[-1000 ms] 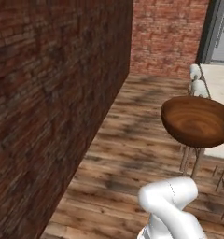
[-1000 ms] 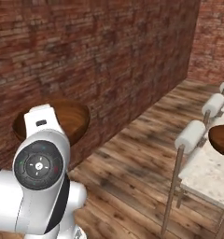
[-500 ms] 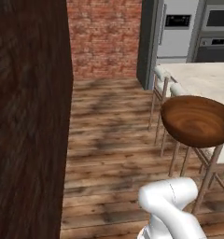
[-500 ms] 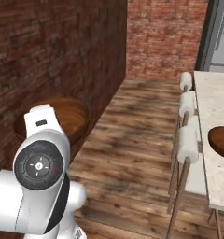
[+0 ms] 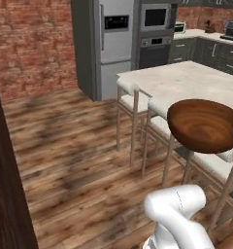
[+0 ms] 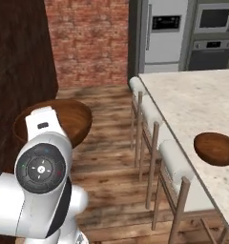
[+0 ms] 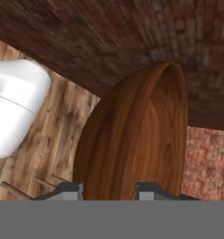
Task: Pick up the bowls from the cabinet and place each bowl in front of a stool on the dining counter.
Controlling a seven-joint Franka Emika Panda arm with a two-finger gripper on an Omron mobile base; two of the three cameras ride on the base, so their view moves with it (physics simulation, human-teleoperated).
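1. Two matching dark reddish-brown wooden bowls are in play: one held bowl (image 5: 204, 125) is carried in the air, and a second bowl (image 6: 215, 148) sits on the dining counter (image 6: 192, 102).
2. The gripper (image 7: 108, 189) is clamped on the held bowl's rim; in the hand view its two finger tips (image 7: 69, 189) rise on either side of the wooden wall, with the grain running up between them.
3. In the left base view the held bowl hangs above the row of stools (image 5: 133, 95), its opening tilted upward, level with the near long edge of the dining counter.
4. In the right base view the same held bowl (image 6: 71, 119) shows behind the white arm (image 6: 45, 176), over the wooden floor (image 6: 107, 157).
5. The second bowl rests upright near the counter's near long edge, just beside the cushioned seat of the closest stool (image 6: 176, 164).
6. Three white-cushioned stools with wooden legs line that long edge of the counter.
7. A grey refrigerator (image 5: 111, 44) and a built-in oven (image 5: 155, 46) stand beyond the far end of the counter, with a red brick wall (image 5: 31, 41) to the left of them.
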